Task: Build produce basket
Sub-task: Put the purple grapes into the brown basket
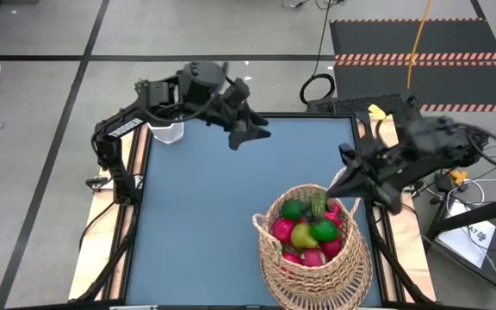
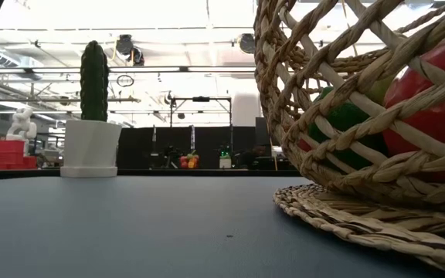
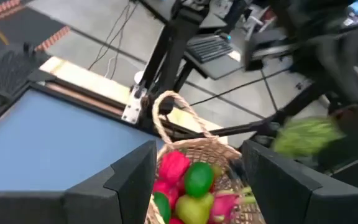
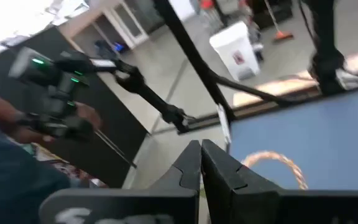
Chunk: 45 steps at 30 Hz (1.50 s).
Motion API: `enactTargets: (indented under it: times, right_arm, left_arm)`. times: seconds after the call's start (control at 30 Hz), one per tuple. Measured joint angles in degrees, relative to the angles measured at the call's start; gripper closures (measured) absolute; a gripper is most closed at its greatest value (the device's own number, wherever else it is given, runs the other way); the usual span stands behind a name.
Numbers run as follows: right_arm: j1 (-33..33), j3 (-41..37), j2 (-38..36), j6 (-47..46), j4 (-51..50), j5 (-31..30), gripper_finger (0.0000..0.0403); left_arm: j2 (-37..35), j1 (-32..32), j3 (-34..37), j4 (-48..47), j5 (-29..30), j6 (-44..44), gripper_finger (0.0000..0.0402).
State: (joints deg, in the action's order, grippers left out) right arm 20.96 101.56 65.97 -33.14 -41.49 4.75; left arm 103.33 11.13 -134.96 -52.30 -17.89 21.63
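Note:
The tan woven basket point(image 1: 317, 258) stands on the blue table near its near right corner, its base flat on the top point(image 2: 361, 208). The produce point(image 1: 308, 231) fills it: green limes, a yellow-green pear, red apples and a pink dragon fruit point(image 3: 194, 186). My left gripper point(image 1: 248, 131) hangs open, high over the table's far middle, pointing toward the basket; nothing is between its fingers point(image 3: 197, 158). My right gripper point(image 1: 350, 181) is shut on a green vegetable, raised beside the basket's far right side. The arched handle point(image 4: 272, 160) shows beyond its closed fingers point(image 4: 201, 158).
A green cactus point(image 2: 93, 81) in a white pot point(image 2: 90, 147) stands at the table's far left corner, partly under my left arm point(image 1: 166, 131). The blue tabletop point(image 1: 205, 215) left of the basket is bare. A person point(image 4: 17, 130) stands beside the table.

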Motion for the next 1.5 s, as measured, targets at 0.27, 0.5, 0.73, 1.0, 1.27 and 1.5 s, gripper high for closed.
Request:
enactTargets:
  times: [0.27,0.5,0.73,1.0,1.27,1.5]
  right_arm:
    - [3.1,0.0,4.0,-1.7,-5.5,-6.5,0.0403]
    - [3.9,-0.1,6.6,-5.1,-11.6,-7.8,0.0403]
    - [4.0,-0.1,8.3,-7.2,-12.2,-7.8,0.0403]
    - [5.1,-0.1,10.7,-10.1,-11.9,-7.9,0.0403]
    - [8.9,-0.1,12.4,-13.6,-12.0,-9.2,0.0403]
    - [11.5,-0.1,12.4,-15.8,-14.6,-11.9,0.0403]
  left_arm:
    - [-2.7,-1.0,0.1,-3.5,0.0,-4.9,0.0163]
    - [-4.1,-1.0,0.0,-4.8,0.0,-7.0,0.0163]
    - [-5.2,-1.9,-0.1,-5.0,0.0,-7.8,0.0163]
    - [-5.0,-3.7,0.0,-6.5,0.0,-8.5,0.0163]
    - [-5.0,-5.4,0.0,-8.1,0.0,-9.5,0.0163]
    - [-5.0,-6.0,0.0,-8.0,0.0,-9.5,0.0163]
